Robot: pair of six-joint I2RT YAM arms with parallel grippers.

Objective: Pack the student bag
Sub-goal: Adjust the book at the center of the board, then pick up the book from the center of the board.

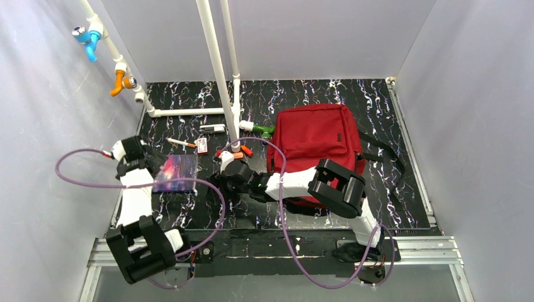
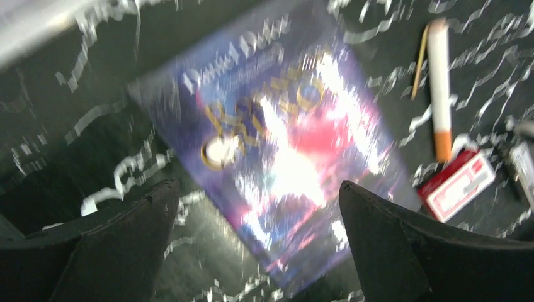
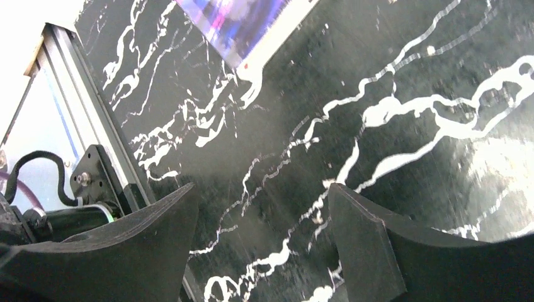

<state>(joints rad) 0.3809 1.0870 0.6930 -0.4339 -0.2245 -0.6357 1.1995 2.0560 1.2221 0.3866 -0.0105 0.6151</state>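
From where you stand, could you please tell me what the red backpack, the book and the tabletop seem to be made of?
The red backpack looks like soft fabric, matt with stitched seams. The book seems glossy paper: its cover glares. The tabletop looks like black white-veined marble or laminate; I cannot tell which.

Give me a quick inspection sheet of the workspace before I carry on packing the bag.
Surface: black marbled tabletop; no spills seen.
Job's things: student bag lies flat, right of centre; cannot tell whether it is unzipped. Book lies flat on the left, outside the bag.
Clutter: cigarette, red-and-white box, green object by the bag's left edge.
Grippers: left gripper open, above the book. Right gripper open over bare tabletop, holding nothing.
Cables: purple cable loops off each arm; no snag seen.
Surroundings: white pipes, grey walls.
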